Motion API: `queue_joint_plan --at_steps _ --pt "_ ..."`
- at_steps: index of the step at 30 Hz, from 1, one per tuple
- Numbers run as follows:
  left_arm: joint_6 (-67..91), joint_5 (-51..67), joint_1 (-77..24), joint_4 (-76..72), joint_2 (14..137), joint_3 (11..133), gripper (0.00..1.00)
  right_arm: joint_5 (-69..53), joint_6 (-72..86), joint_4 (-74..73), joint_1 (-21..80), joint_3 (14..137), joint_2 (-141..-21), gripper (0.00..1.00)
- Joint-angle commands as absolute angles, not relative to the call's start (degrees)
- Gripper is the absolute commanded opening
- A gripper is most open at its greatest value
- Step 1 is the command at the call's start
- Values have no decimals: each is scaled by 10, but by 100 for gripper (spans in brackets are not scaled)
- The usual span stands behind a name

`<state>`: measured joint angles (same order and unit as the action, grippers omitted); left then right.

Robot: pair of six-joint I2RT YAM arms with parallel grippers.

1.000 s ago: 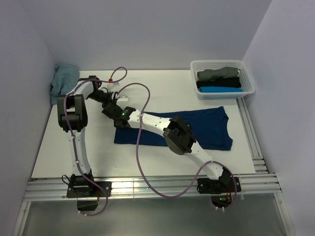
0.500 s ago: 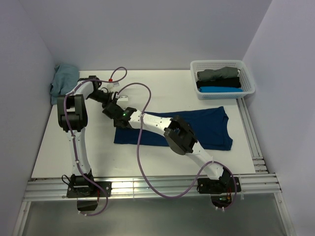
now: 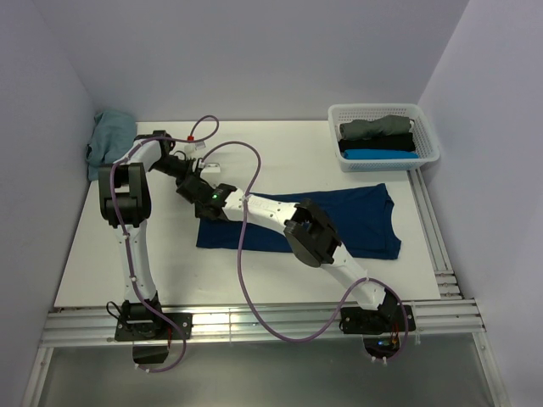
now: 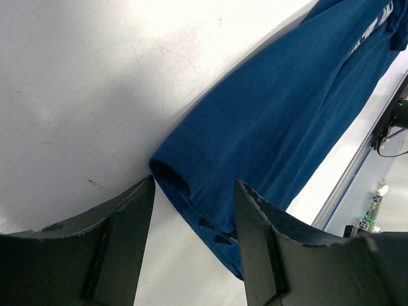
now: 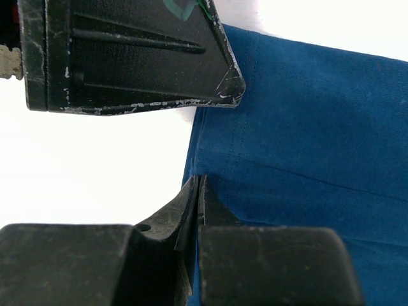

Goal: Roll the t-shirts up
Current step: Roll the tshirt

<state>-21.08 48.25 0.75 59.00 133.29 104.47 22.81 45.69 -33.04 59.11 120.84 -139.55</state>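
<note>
Navy t-shirt (image 4: pixel 274 115) corner inside open left claw (image 4: pixel 194 185), right claw (image 5: pixel 197 183) pinching its edge.

- I see a printed dark navy t-shirt (image 3: pixel 365 220), white table (image 3: pixel 297 153).
- White lattice basket (image 3: pixel 428 136): grey shirt (image 3: pixel 373 128), black shirt (image 3: pixel 377 143), bright blue shirt (image 3: pixel 380 154).
- Pale teal shirt (image 3: pixel 110 140).

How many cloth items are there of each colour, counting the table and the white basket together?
navy t-shirt: 1
pale teal cloth: 1
grey cloth: 1
black cloth: 1
bright blue cloth: 1
Total: 5
</note>
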Motion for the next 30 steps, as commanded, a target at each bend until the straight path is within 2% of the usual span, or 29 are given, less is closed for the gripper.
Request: queue_joint_plan --at_steps 1,13,22,25,26,29,30 --pt "-209 484 4 578 1330 1049 59 222 456 -317 594 1232 -1377 1" --pt "-209 483 5 572 1328 1040 58 208 468 -306 602 1208 -1375 2" --pt "-211 481 5 572 1322 1032 58 207 481 -300 609 1194 -1378 9" --pt "-213 481 5 570 1318 1027 59 205 478 -296 610 1196 -1382 18" --pt "-213 481 5 570 1316 1025 59 209 478 -303 610 1201 -1383 30" --pt "-212 479 5 567 1311 1022 60 241 484 -328 607 1189 -1362 45" --pt "-211 480 5 567 1310 1023 61 251 490 -332 606 1177 -1348 46"
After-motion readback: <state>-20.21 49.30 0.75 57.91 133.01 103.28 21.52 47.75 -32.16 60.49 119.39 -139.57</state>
